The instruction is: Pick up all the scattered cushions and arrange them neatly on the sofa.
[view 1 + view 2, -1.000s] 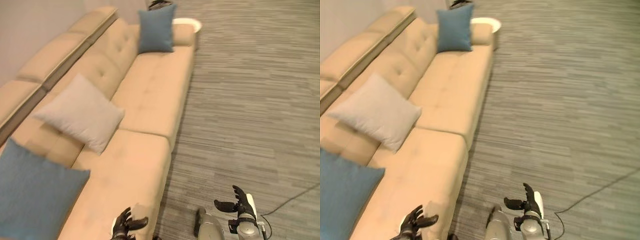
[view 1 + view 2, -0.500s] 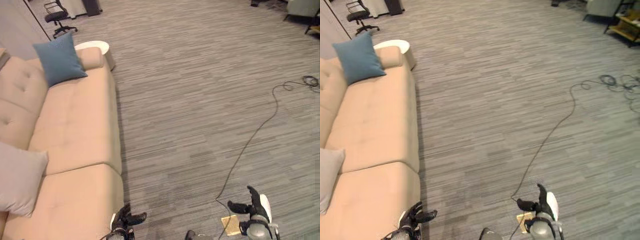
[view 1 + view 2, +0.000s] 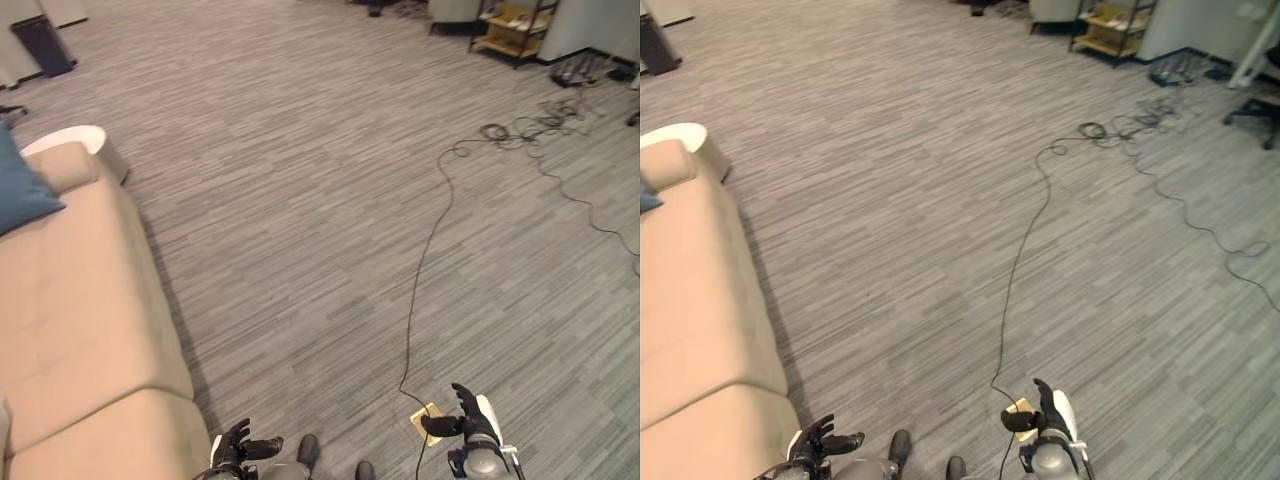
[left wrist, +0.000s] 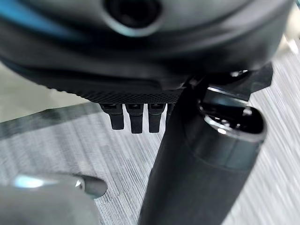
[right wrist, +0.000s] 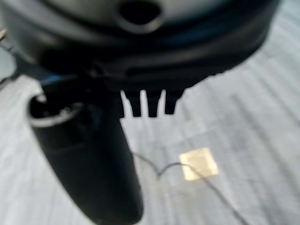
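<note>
grey striped carpet floor (image 3: 300, 200) across the whole room. beige sofa (image 3: 70, 300) along the left edge, rolled armrest at its far end. small white round side table (image 3: 75, 140) just beside that armrest. dark bin (image 3: 42, 45) far left by the wall. wooden shelf unit (image 3: 510, 20) at the far right. loose black cables (image 3: 520, 125) tangled on the floor near it. yellow floor plate (image 3: 428, 412) near the bottom. even light.
</note>
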